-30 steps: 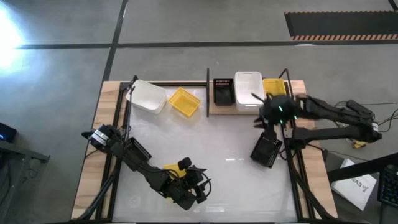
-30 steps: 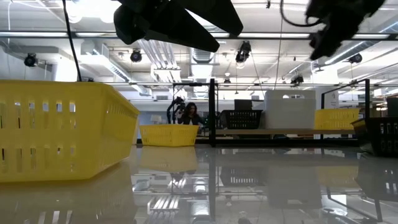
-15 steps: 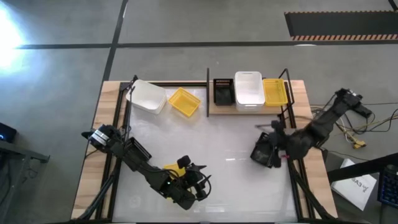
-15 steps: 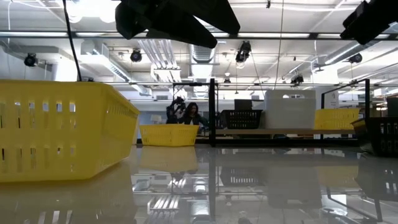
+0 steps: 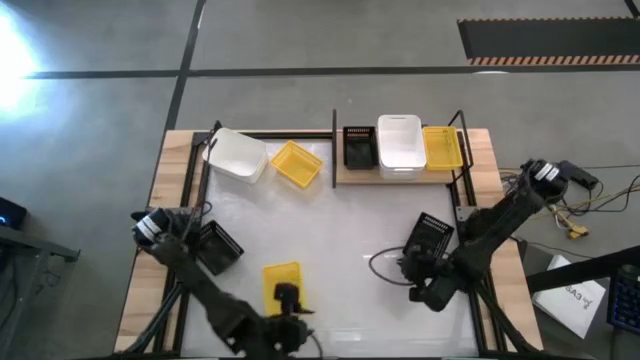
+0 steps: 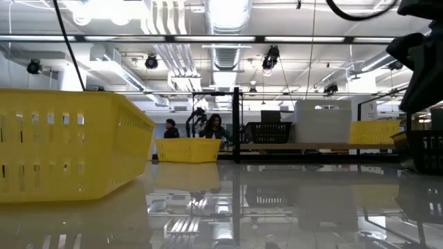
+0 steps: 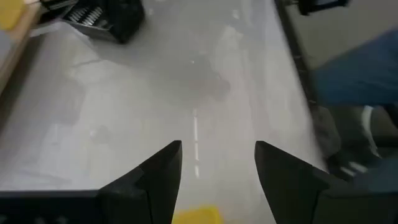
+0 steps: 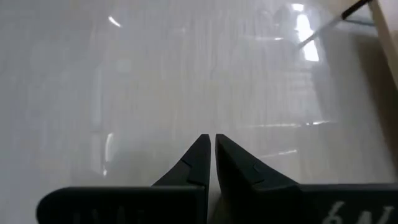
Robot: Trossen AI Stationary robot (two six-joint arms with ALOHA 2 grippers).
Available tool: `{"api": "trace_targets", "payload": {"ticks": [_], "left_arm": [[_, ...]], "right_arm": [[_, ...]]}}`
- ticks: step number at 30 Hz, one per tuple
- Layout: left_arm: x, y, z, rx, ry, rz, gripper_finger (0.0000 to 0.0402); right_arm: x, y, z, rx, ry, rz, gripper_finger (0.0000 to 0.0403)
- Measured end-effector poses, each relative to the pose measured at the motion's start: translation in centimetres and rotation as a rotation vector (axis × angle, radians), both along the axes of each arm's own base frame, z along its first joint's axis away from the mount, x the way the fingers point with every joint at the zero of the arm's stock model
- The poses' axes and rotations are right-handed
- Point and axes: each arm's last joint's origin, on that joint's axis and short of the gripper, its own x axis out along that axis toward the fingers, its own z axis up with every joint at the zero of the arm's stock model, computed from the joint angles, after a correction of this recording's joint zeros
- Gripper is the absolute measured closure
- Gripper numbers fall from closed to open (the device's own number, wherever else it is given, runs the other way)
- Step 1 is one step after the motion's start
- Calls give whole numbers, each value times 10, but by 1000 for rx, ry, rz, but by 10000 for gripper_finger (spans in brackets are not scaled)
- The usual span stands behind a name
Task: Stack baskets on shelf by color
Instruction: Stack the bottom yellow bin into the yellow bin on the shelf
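— Three baskets sit on the shelf (image 5: 400, 178): black (image 5: 358, 149), white (image 5: 399, 142), yellow (image 5: 441, 148). Loose on the table are two yellow, a white and two black baskets (image 5: 428, 237).

— They look light, stiff and probably slick; a rim wall suits pinching. The slotted black one lies just beside the right gripper (image 5: 412, 277), jaws closed on nothing. The left gripper (image 7: 216, 163) hangs open near a yellow basket (image 5: 282, 277).

We see a grey concrete floor (image 5: 300, 40) around the white table (image 5: 340, 290). A dark line (image 5: 300, 71) crosses the floor behind the table, and beyond it lies a black mat (image 5: 545, 38) with a striped edge. Above the table hang ducts (image 6: 225, 28) and spot lamps (image 6: 271, 55).
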Motion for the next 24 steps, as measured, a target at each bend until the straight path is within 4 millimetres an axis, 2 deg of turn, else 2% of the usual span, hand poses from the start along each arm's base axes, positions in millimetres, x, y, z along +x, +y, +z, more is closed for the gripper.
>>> {"api": "trace_targets", "payload": {"ticks": [4, 6, 11, 14, 17, 21, 24], "left_arm": [[-22, -15, 6, -107, 103, -9, 214], [-29, -18, 4, -174, 149, 31, 214], [-35, -14, -21, -183, 197, 99, 214], [-33, -8, -36, -179, 228, 138, 216], [-26, 1, -49, -173, 253, 183, 235], [-16, 13, -57, -176, 278, 224, 292], [-8, 20, -69, -179, 364, 197, 345]], "right_arm": [[13, 11, -18, -59, -1, -15, 385], [21, 19, -18, -66, -39, -5, 385], [38, 36, -18, -95, -34, 61, 385], [46, 48, -6, -89, -56, 97, 385], [46, 60, 8, -98, -51, 139, 385], [39, 76, 33, -83, -80, 209, 385], [31, 89, 48, -60, -108, 262, 385]]}}
